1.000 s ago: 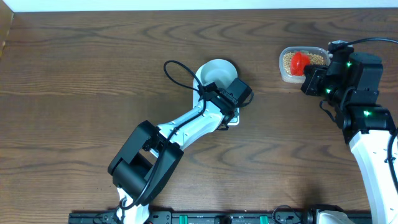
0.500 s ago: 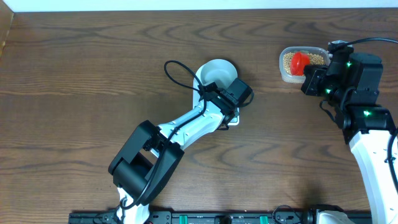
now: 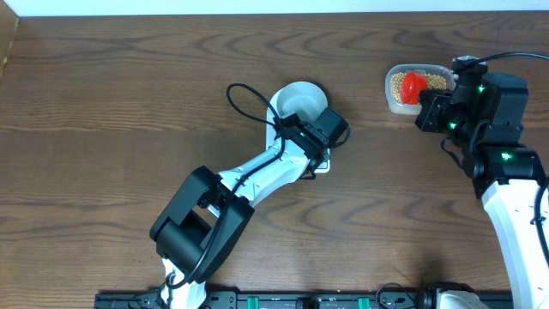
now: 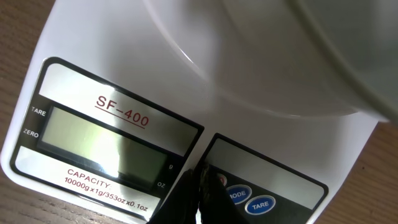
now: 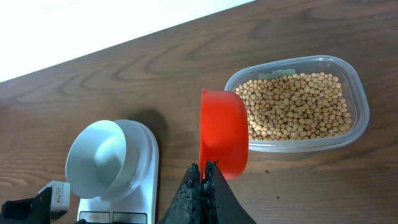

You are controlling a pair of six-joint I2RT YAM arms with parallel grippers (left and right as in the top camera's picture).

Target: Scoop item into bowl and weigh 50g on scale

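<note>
Left pincer, fingers pressed together, rests its tips on the scale just beside the MODE button. On the scale sits the pale bowl. Right pincer grips a red scoop well above the clear tub, which holds the soybeans.

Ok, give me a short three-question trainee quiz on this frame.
1. Short answer: which two labelled buttons on the scale lie beside the left end effector?
2. True or false: the bowl is empty.
3. The red scoop, well above the tub of beans, is held by: A) left end effector B) right end effector C) nothing.
Key: 1. MODE and TARE. 2. True. 3. B.
</note>
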